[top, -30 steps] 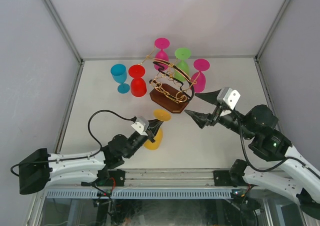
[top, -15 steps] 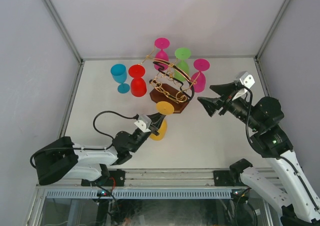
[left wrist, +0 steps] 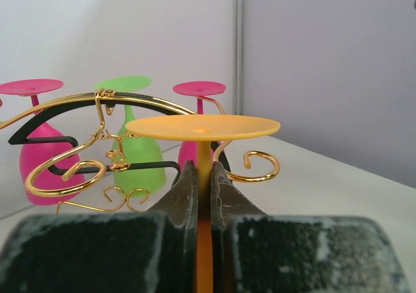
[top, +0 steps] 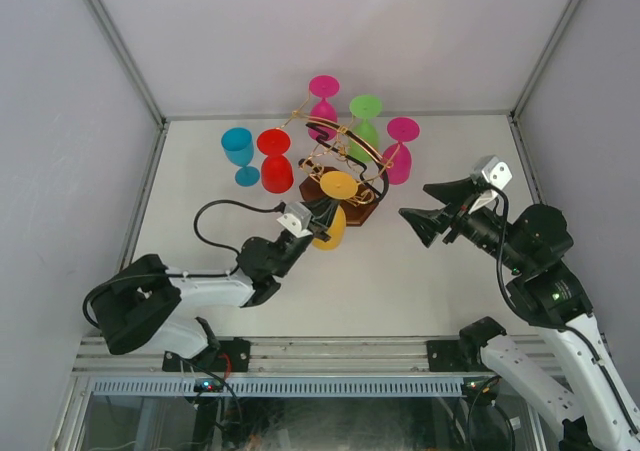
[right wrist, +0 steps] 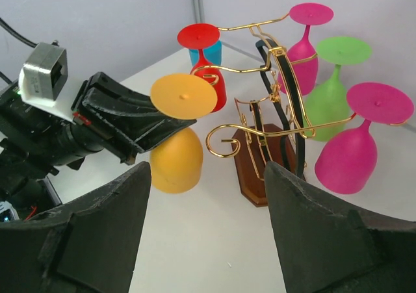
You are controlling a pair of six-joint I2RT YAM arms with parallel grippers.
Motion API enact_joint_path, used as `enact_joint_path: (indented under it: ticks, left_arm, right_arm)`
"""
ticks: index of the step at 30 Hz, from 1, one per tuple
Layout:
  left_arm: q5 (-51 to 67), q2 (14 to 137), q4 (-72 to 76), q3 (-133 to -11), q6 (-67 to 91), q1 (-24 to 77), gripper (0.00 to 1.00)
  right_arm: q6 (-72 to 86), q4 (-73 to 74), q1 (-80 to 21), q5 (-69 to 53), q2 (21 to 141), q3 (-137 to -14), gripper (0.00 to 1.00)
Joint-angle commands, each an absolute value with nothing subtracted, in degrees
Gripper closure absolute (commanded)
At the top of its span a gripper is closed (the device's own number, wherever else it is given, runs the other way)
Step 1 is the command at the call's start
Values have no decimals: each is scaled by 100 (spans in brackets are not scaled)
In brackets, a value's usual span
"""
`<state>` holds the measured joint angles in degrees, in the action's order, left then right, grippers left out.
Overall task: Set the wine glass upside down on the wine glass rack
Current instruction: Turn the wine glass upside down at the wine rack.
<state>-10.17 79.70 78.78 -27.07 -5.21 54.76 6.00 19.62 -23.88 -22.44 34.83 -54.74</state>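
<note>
The wine glass is yellow and upside down, its foot (top: 338,185) on top and its bowl (top: 333,229) below. My left gripper (top: 318,211) is shut on its stem, which shows between the jaws in the left wrist view (left wrist: 203,176). The glass is held off the table right at the near side of the wine glass rack (top: 350,161), a gold wire stand on a brown base (top: 366,209). Its foot (left wrist: 203,127) is a little above a gold scroll arm (left wrist: 260,166). My right gripper (top: 414,201) is open and empty to the right of the rack, also in its wrist view (right wrist: 207,169).
Two pink glasses (top: 323,89) (top: 402,146) and a green one (top: 365,111) hang upside down on the rack's far and right arms. A red glass (top: 275,166) is upside down at the rack's left. A blue glass (top: 238,146) stands upright left of it. Enclosure walls surround the table.
My left gripper has carried the yellow glass forward and up, from the table's middle to the rack's near side. My right gripper has drawn back to the right, staying open.
</note>
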Motion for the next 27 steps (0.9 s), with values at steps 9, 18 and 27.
enact_joint_path:
  ticks: [9,18,27]
  left_arm:
    - [-949,8617,8528,-3283,-557,5060,100]
    - [-1121,8955,8647,-3469,-460,4842,100]
    - [-1239,9103,8664,-3489,-383,4632,100]
  right_arm:
    - [427,2039,-2328,-2361,3475,-5467,30]
    - [394,2099,-2322,-2414,3481,-5450,30]
    - [411,2060,-2328,-2518,3539,-5449,30]
